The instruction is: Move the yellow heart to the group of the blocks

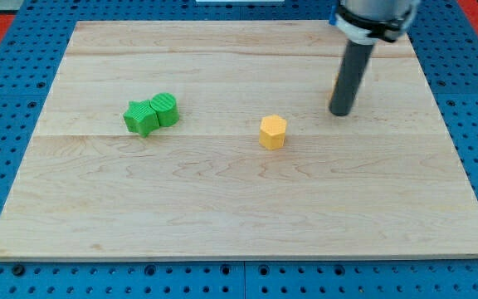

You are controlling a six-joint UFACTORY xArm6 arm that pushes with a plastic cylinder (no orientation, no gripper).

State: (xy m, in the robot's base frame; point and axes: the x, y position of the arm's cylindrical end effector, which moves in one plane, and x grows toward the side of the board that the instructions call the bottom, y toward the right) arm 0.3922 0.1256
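Starting at the view's left, we are finding the group: a green star (141, 119) and a rounded green block (165, 109) sitting touching each other on the worktop (222, 208). Moving rightward, a yellow block (273, 131) is standing alone near the middle; its faceted sides are reading to us as a polygon, not a heart. Further right, our tip (341, 113) is resting on the wood, well apart from that block. We are carrying no gripper, only the rod, so there is no open or closed state to report.

Peeking out along the rod's left edge, a yellow-orange sliver (334, 84) is showing, just toward the view's top from our tip. We are judging this to be the yellow heart, though the rod is hiding too much of it to confirm the shape. If so, the heart is lying just beside our tip, on its top-left side, with the green group well off to the view's left. We are judging that the coming push is calling for our tip to get round to the heart's right side.
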